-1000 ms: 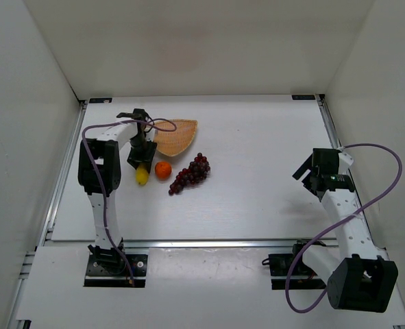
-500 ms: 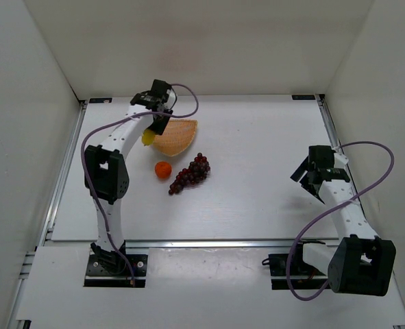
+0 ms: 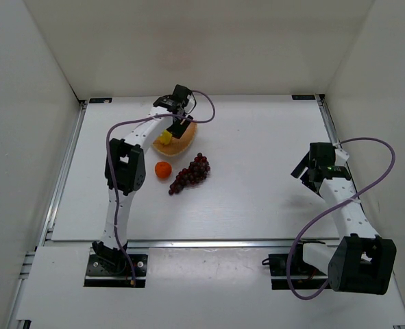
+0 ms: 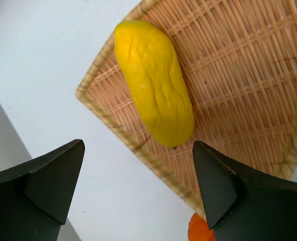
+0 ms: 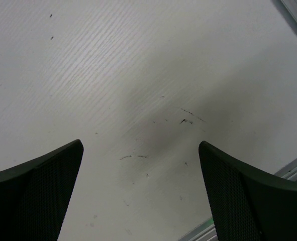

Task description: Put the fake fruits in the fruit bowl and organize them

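Observation:
The elongated yellow fruit (image 4: 153, 83) lies in the woven fruit bowl (image 4: 238, 75), near its left rim; the top view shows this yellow fruit (image 3: 164, 138) in the bowl (image 3: 186, 141) as well. My left gripper (image 4: 138, 165) hovers open just above it, holding nothing, over the bowl's back edge (image 3: 178, 123). The orange (image 3: 162, 170) rests on the table in front of the bowl, and its top peeks in as the orange (image 4: 198, 230) by my right finger. The grapes (image 3: 190, 174) lie to the right of it. My right gripper (image 3: 310, 176) is open above bare table (image 5: 140, 165).
White walls enclose the table on three sides. A metal rail (image 3: 331, 130) runs along the right edge near my right gripper, and another rail (image 3: 68, 164) along the left.
My left arm carried the yellow fruit from the table up to the bowl and let it go there; its jaws went from shut to open. The right arm shifted slightly.

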Available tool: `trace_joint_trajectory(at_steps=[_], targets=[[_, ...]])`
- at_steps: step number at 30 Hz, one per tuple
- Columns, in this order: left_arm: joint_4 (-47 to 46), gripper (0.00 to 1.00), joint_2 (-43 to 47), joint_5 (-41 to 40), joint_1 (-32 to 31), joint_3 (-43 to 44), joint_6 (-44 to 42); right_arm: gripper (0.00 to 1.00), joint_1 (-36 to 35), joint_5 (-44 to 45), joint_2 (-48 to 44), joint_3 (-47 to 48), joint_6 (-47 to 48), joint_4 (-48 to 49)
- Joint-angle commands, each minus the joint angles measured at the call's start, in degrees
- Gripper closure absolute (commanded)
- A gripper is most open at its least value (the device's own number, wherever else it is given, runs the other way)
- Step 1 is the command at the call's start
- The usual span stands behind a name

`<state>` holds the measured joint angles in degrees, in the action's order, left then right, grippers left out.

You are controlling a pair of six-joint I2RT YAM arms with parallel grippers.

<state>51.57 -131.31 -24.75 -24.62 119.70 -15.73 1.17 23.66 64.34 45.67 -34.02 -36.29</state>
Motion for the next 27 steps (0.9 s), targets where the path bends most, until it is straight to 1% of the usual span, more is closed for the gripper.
trace_joint_trajectory(at_steps=[1, 2, 3, 4, 5, 6, 7, 8, 9, 10, 13, 14, 15, 18, 25, 27], targets=[[-1.2, 0.00, 10.0, -1.8, -1.6, -0.9, 0.3, 0.00, 0.2, -0.6, 0.1, 2.8, 1.0, 0.9], [-1.2, 0.00, 11.8, -1.2, -1.6, -2.1, 0.9, 0.00, -0.4, -1.5, 0.1, 2.8, 1.7, 1.6], [-1.2, 0.00, 15.6, 0.4, -1.6, -5.0, 1.7, 0.00, -0.9, -2.6, 0.1, 2.8, 3.1, 2.5], [0.6, 0.00, 17.6, 1.7, -1.6, -6.6, 1.8, 0.00, -1.9, -3.7, 0.1, 2.8, 4.0, 3.2], [1.9, 0.00, 19.3, 3.1, -1.6, -8.2, 2.5, 0.00, -4.3, -4.7, 0.1, 3.3, 4.9, 3.9], [3.2, 0.00, 22.0, 6.2, -1.6, -9.8, 2.5, 0.00, -5.9, -5.4, 0.1, 3.3, 5.7, 5.0], [4.8, 0.00, 23.0, 7.9, -1.6, -13.2, 3.1, 0.00, -8.9, -5.4, 0.6, 4.1, 6.2, 5.0], [7.4, 0.00, 24.4, 9.3, -1.6, -15.1, 3.1, 0.00, -10.1, -5.4, 1.9, 5.3, 6.2, 5.0], [8.4, 0.00, 25.0, 12.7, -1.6, -17.0, 3.9, 0.00, -11.0, -5.4, 2.8, 6.0, 6.2, 5.0], [8.5, 0.00, 25.7, 14.5, -1.6, -21.6, 3.9, 0.00, -11.6, -6.9, 4.5, 6.7, 4.3, 5.0], [6.4, 0.00, 27.6, 19.9, -1.6, -30.1, 4.4, 0.00, -12.2, -9.5, 7.1, 8.6, 0.1, 5.0], [5.5, 0.00, 28.2, 20.4, -1.6, -31.4, 4.4, 0.00, -12.7, -10.6, 7.6, 8.6, -0.5, 5.5], [4.7, 0.00, 28.2, 20.4, -1.6, -32.1, 5.1, 0.00, -12.7, -11.3, 8.2, 9.1, -1.0, 5.5], [4.2, 0.00, 24.5, 20.4, -1.6, -31.6, 5.8, 0.00, -14.8, -11.3, 8.9, 9.7, -1.6, 5.5], [4.7, 0.00, 18.0, 21.6, 0.0, -30.7, 6.8, 0.00, -15.4, -9.5, 8.9, 9.7, -1.6, 5.0], [4.7, 0.10, 17.4, 22.1, 1.1, -30.7, 7.4, 0.00, -15.4, -9.0, 8.4, 9.1, -1.6, 5.0]])
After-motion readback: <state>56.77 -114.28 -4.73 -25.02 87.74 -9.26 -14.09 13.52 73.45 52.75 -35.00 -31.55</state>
